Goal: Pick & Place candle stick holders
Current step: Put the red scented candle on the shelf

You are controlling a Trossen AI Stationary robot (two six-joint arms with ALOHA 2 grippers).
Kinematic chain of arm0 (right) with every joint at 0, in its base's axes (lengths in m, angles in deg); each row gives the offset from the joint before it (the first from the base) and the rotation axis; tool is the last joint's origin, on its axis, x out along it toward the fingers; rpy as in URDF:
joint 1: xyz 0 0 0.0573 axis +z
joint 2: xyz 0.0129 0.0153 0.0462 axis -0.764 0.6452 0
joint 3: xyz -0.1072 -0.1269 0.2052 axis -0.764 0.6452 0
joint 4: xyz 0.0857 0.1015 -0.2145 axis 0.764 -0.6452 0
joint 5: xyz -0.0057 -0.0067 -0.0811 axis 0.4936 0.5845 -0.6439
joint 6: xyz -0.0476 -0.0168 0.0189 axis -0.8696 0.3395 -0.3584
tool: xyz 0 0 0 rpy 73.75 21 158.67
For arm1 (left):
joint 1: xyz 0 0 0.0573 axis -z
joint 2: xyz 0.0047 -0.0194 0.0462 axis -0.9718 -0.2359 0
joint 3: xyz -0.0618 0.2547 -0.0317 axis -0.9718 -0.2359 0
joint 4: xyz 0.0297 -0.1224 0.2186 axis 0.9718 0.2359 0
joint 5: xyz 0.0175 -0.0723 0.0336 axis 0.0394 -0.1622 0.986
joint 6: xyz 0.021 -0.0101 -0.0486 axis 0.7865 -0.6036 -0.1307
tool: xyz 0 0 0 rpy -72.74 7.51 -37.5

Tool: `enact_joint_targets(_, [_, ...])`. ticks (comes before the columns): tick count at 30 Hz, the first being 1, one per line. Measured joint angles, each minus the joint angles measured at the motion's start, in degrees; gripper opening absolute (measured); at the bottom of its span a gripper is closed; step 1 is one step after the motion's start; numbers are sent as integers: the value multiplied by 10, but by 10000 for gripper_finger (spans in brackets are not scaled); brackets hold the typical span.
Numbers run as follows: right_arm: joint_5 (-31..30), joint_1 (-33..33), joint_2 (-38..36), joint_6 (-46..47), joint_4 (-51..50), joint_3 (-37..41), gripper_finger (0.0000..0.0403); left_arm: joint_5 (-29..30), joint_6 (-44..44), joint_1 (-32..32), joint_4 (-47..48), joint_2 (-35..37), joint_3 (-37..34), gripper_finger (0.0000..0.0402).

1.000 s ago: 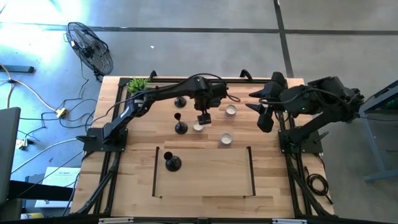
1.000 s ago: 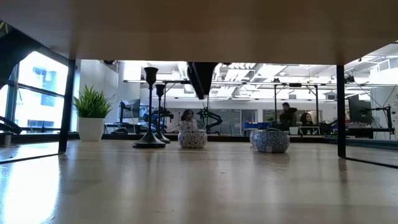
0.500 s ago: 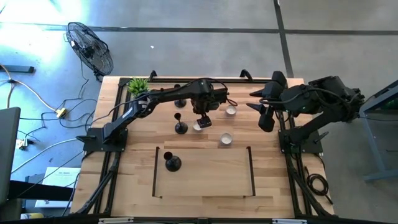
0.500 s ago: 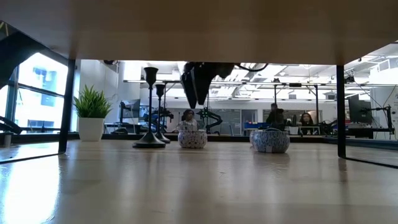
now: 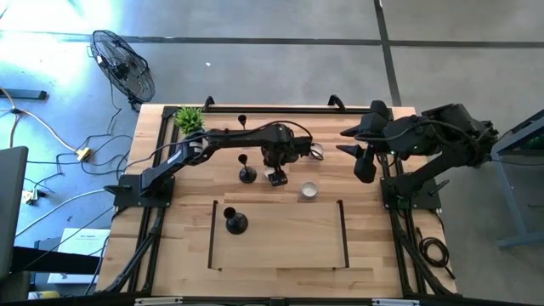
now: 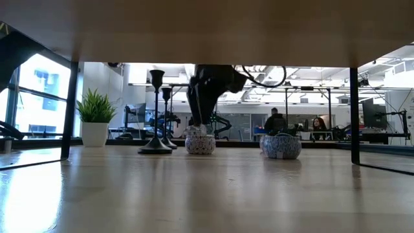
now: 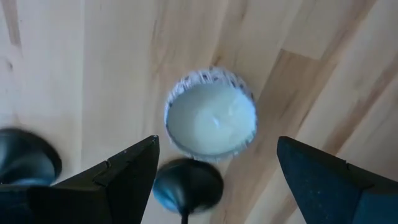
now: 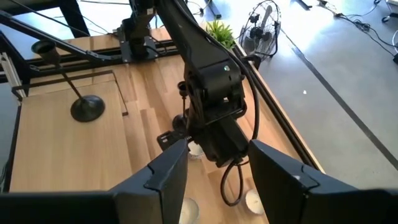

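With our left gripper (image 7: 214, 180) spread wide over a small white candle cup (image 7: 211, 120) (not the task's thing), we risk grasping it or clipping the candle stick holder (image 5: 246, 172) just beside, while the right gripper (image 5: 364, 163) waits half-open.

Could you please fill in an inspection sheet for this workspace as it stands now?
Surface: wooden table, with a raised wooden shelf at its near side.
Job's things: three black candlestick holders: one on top of the shelf, one mid-table, one near the far edge.
Clutter: white candle cup under the left gripper; two more cups; potted plant at the far left corner.
Grippers: left gripper open, lowered over a cup; right gripper parked at the table's right edge, holding nothing.
Cables: one looped at the left arm's wrist; some on the floor.
Surroundings: floor fan; people seated far behind.
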Motion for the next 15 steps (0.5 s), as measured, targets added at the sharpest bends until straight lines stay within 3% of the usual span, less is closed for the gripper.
enact_joint_targets(15, [9, 0, 0, 0, 27, 0, 165, -5, -2, 4, -56, 1, -63, 319])
